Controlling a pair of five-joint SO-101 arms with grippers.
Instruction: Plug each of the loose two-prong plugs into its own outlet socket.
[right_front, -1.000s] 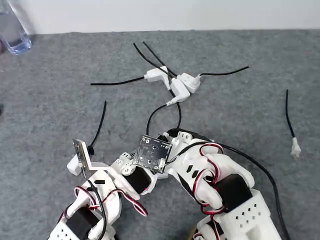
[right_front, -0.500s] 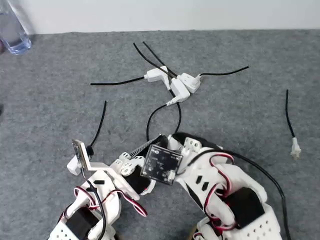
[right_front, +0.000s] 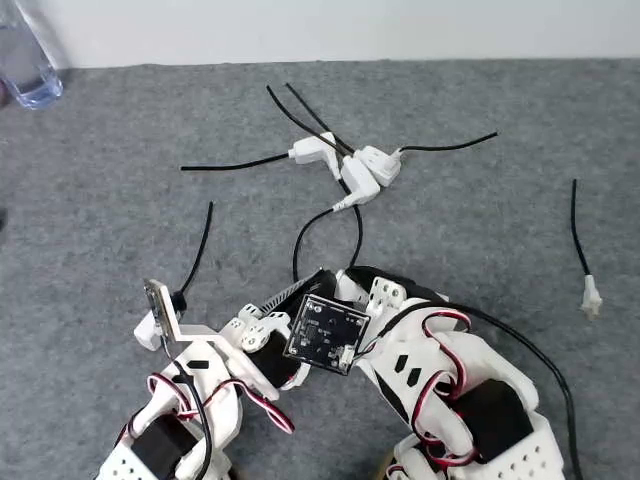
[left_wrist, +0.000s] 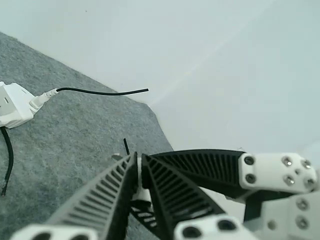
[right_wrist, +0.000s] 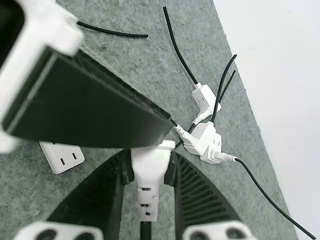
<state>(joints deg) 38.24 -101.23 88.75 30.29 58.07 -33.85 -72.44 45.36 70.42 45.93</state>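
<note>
My right claw (right_wrist: 148, 161) is clamped on the held plug (right_wrist: 148, 180), white, two-prong, lifted off the counter (right_front: 100, 200). Its cord runs back under my wrist. My left claw (left_wrist: 139, 162) has its tips pinched together close by. There's a white bit behind the tips, and I can't tell if it's gripped.

Progress, my read: partway, with most still to do. The seated plug (right_front: 357, 185) looks mated with the far socket (right_front: 378, 163), body against body, but I can't confirm the prongs are fully in. The angled plug (right_front: 313, 150) lies loose just beside that pair. The lone plug (right_front: 591, 297) lies well apart on my right side of the counter. Left to do: the held plug plus those two.

Receptacles: the near socket (right_wrist: 62, 157) lies flat near my claws with its slots showing and nothing in them. It's the likely target for the held plug. A clear bottle (right_front: 25, 60) stands at the far left corner, and I can't tell what's in it.
</note>
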